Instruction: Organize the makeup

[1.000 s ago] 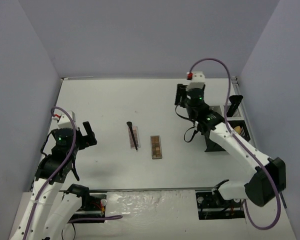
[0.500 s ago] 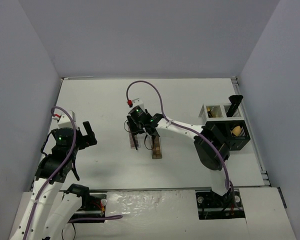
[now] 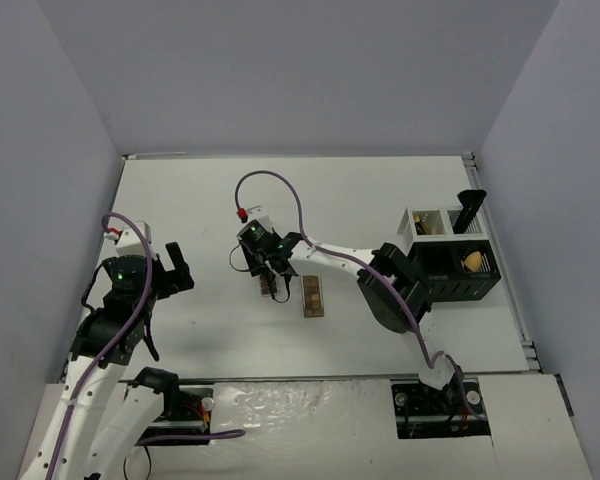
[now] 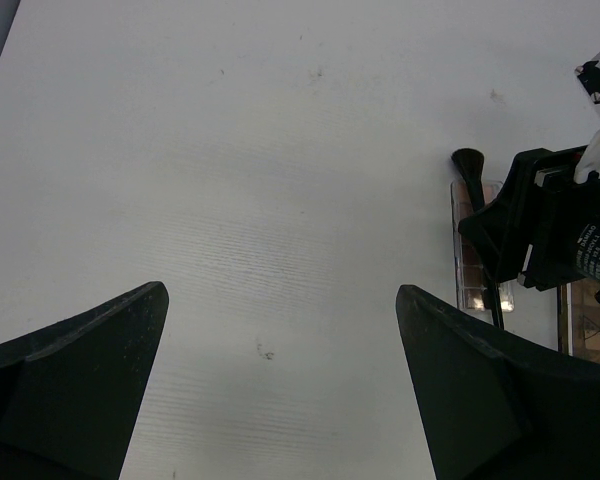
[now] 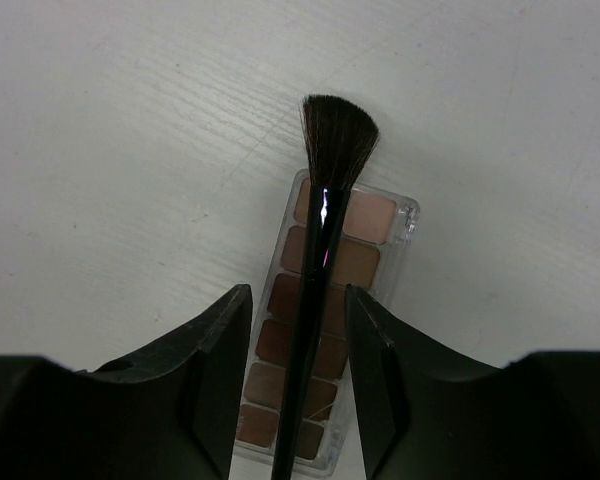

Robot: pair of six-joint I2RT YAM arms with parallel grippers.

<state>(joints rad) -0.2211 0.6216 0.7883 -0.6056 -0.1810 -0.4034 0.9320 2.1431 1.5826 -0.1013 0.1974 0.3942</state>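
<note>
The left arm (image 3: pixel 80 385) and right arm (image 3: pixel 340 262) share one build: rounded white shells between black joint blocks. A purple cable (image 3: pixel 270 180) loops along each arm. On the right arm it ends at a red plug (image 3: pixel 242 213) on a white block. Small green lights (image 3: pixel 123 268) glow on the black wrist parts. The left gripper (image 4: pixel 280 300) and right gripper (image 5: pixel 298 300) have matte black, wedge-shaped fingers (image 5: pixel 215 370), possibly plastic. White lettering (image 4: pixel 592 245) on the right wrist is too small to read.
</note>
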